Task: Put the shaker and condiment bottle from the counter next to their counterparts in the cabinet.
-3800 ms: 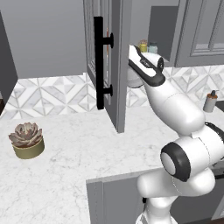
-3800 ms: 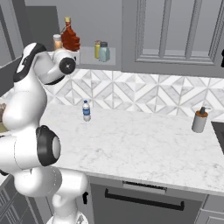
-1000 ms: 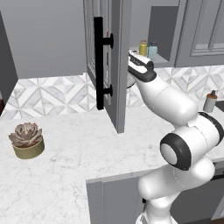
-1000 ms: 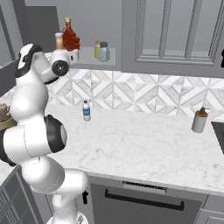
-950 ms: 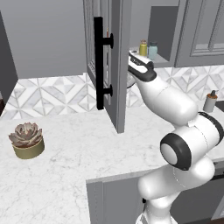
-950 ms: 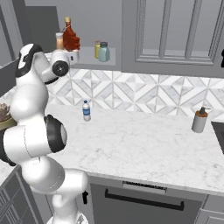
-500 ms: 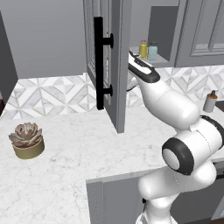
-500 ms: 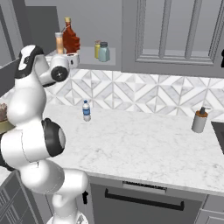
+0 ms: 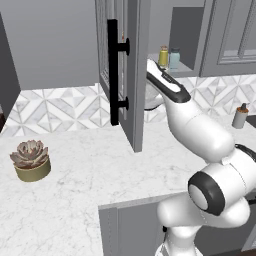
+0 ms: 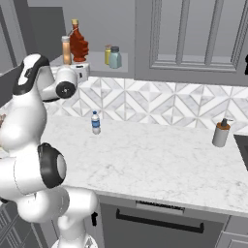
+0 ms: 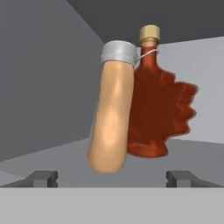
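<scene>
The gripper [image 11: 111,177] hangs in front of the open cabinet [image 9: 131,75], its two dark finger tips spread wide apart at the bottom of the hand view with nothing between them. Directly ahead on the shelf stand a tall tan cylinder with a grey cap [image 11: 112,109] and, just behind it, a red maple-leaf bottle [image 11: 159,111]; in the right base view the same pair sits at the upper left, above the hand.

A small water bottle with a blue label stands on the counter [image 10: 160,160], left of centre in the right base view, well apart from the hand. On the shelf further right, near the top centre of that view, a yellow bottle [image 10: 108,54] and a pale teal jar [image 10: 115,57] stand side by side. The orange condiment bottle cannot be made out with confidence.

Judging by the empty hand, both placements are done, and the shaker is already in the cabinet. The next move calls for backing the hand out past the door.
</scene>
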